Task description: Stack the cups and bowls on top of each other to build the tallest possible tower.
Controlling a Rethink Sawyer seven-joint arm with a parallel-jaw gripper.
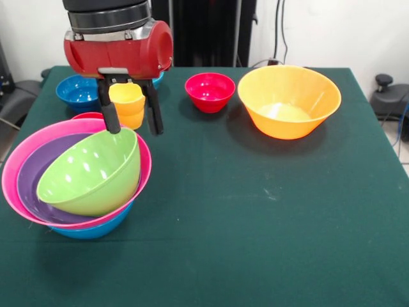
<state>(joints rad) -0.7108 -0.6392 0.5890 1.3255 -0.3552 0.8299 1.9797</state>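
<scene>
Green tablecloth [255, 211] below, the claw [133, 131] (fingers spread wide, holding nothing) hangs in the air behind the tilted green bowl [92, 173].

Dark green table [255, 211] throughout. By its left edge, a lime green bowl [92, 171] sits in a purple bowl [32, 176], that in a hot pink bowl [16, 160], bright blue bowl [96, 229] showing underneath. Yellow-orange cup [128, 104] between the black fingers of the tool [130, 125], red housing above. Far edge: blue bowl [77, 93], red bowl [209, 91], large orange bowl [289, 101] with a paler inside
</scene>
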